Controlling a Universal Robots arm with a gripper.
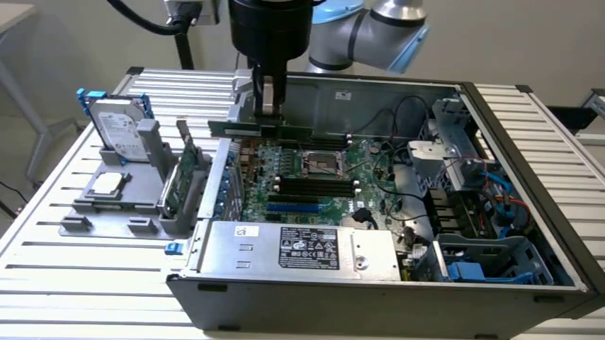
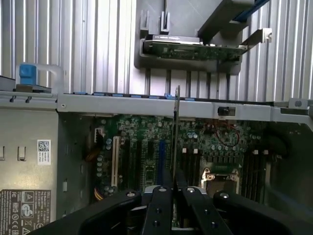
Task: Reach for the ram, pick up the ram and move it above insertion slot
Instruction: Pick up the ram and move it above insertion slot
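The ram (image 1: 236, 130), a long thin green stick, hangs level above the far left part of the open computer case (image 1: 529, 283). My gripper (image 1: 268, 117) comes straight down onto its middle and is shut on it. In the wrist view the ram (image 2: 176, 132) shows edge-on as a thin line running out from between my black fingers (image 2: 159, 205), with the motherboard (image 2: 146, 152) below it. The black memory slots (image 1: 317, 186) lie on the board just in front of the CPU socket (image 1: 321, 161), lower than the stick and nearer the camera.
A grey holder (image 1: 113, 205) on the exterior view's left carries the silver hard drive (image 1: 121, 127) and the larger green expansion card (image 1: 181, 173). The power supply (image 1: 302, 248) sits at the case front. Cables and a drive cage (image 1: 454, 134) crowd the exterior view's right side.
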